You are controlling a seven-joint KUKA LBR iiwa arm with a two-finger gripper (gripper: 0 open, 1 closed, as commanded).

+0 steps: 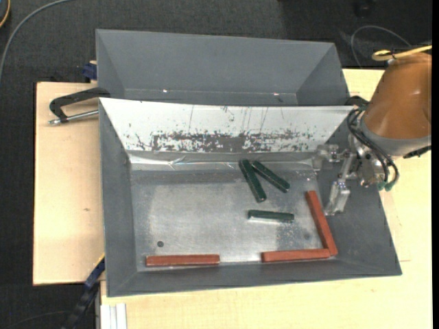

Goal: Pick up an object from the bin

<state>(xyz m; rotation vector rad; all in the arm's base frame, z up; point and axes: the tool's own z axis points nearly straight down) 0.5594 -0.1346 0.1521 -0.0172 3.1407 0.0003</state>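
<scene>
- The grey metal bin (pixel 116 204) has a scuffed, dull-shining floor. Its far wall carries a band of dark speckled marks across the upper middle of the frame.
- The bin stands on a pale table (pixel 274 310). Along the top of the frame lies dark floor (pixel 206 5).
- The pincer (pixel 336 203) hangs at the right of the bin, low over the sloping right wall, under the arm's orange cover (pixel 405 101).
- Just left of it lies a slanted red-brown bar (pixel 321 225), with its upper end nearest the pincer. Whether the two touch cannot be told.
- A second red-brown bar (pixel 295 256) lies along the near edge and meets the slanted one's lower end at lower right. A third red-brown bar (pixel 182 259) lies at lower left.
- One dark green stick (pixel 252 180) and another green stick (pixel 271 175) form a V at centre. A third green stick (pixel 270 216) lies below them.
- A small dark spot (pixel 160 245) at lower left is too small to make out.
- Wires and metal parts crowd the pincer, so I cannot tell whether it is wide or narrow. The right edge of the frame cuts off the orange cover.
</scene>
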